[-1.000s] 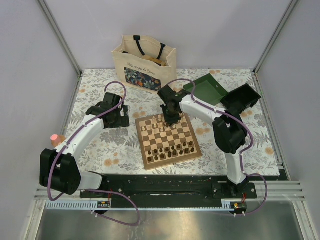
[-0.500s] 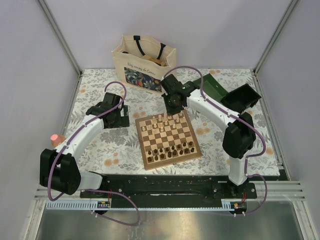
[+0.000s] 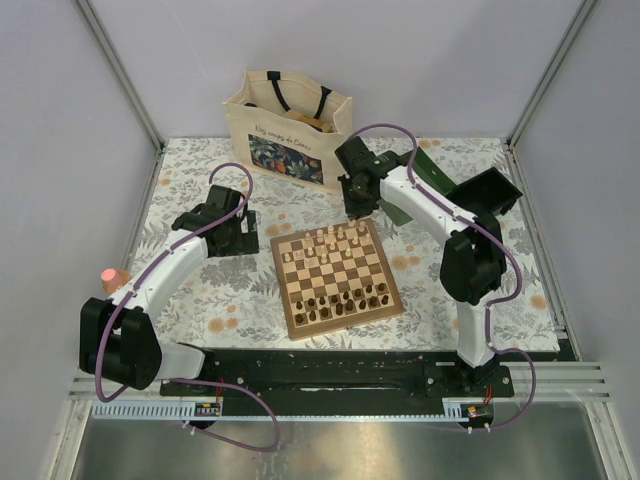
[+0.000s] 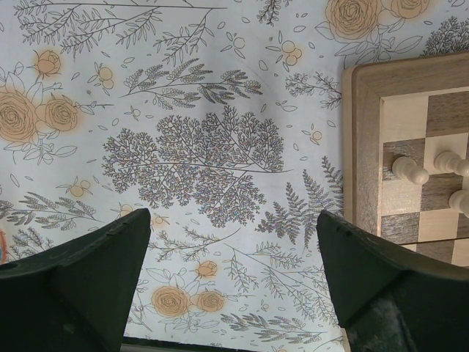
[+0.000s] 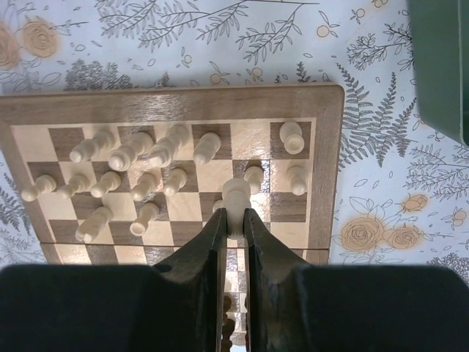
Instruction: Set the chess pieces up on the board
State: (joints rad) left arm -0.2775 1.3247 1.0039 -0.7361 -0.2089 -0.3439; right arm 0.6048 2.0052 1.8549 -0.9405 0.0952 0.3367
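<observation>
right gripper [image 5: 236, 214] clamped on a pale piece [image 5: 236, 192] near the far edge of the board [image 5: 331, 169], left gripper [image 4: 233, 279] spread wide beside it; risk: the thin pinch lets the piece twist, or lowering clips the crowded cream neighbours [image 5: 168, 143] and topples them.

floral-clothed table [image 3: 210, 290] carries the board [image 3: 281, 288], a tote bag [image 3: 288, 125], a green box [image 3: 432, 178]
</observation>
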